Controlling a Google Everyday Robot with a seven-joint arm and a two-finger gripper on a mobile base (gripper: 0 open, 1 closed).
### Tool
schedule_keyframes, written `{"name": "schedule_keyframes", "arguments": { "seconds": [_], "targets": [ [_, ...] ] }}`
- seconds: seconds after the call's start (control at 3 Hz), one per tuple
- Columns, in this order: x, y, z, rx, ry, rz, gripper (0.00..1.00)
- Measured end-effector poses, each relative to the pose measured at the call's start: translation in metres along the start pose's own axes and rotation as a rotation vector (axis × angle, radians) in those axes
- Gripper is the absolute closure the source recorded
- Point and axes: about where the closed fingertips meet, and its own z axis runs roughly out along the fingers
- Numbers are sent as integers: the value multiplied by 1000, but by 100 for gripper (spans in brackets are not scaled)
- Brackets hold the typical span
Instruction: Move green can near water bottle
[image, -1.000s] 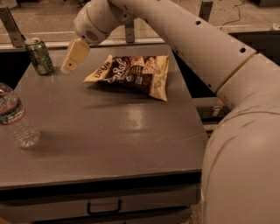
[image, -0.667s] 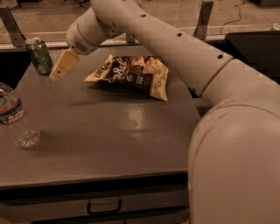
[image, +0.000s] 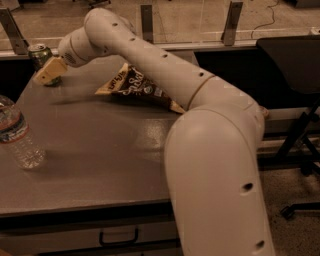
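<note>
The green can (image: 41, 54) stands upright at the far left corner of the grey table (image: 100, 150); I see its silver top and upper green side. My gripper (image: 49, 73) is right in front of the can and covers its lower part. The water bottle (image: 16, 134), clear with a white, blue and red label band, stands at the table's left edge, well nearer to the camera than the can. My white arm reaches from the lower right across the table to the can.
A brown chip bag (image: 140, 86) lies at the back middle of the table, partly behind my arm. A drawer with a handle (image: 118, 237) sits under the table front. A dark chair (image: 295, 75) stands at the right. Railing posts (image: 146, 21) line the far side.
My gripper has moved left across the back of the table, from beside the chip bag to directly in front of the green can. The can and the bottle stay where they were.
</note>
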Motion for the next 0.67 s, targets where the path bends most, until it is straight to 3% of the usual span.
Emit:
{"name": "schedule_keyframes", "arguments": {
  "seconds": [0.33, 0.67],
  "targets": [
    [-2, -14, 27, 11, -26, 52, 0],
    [-2, -14, 50, -40, -33, 117, 18]
  ]
}}
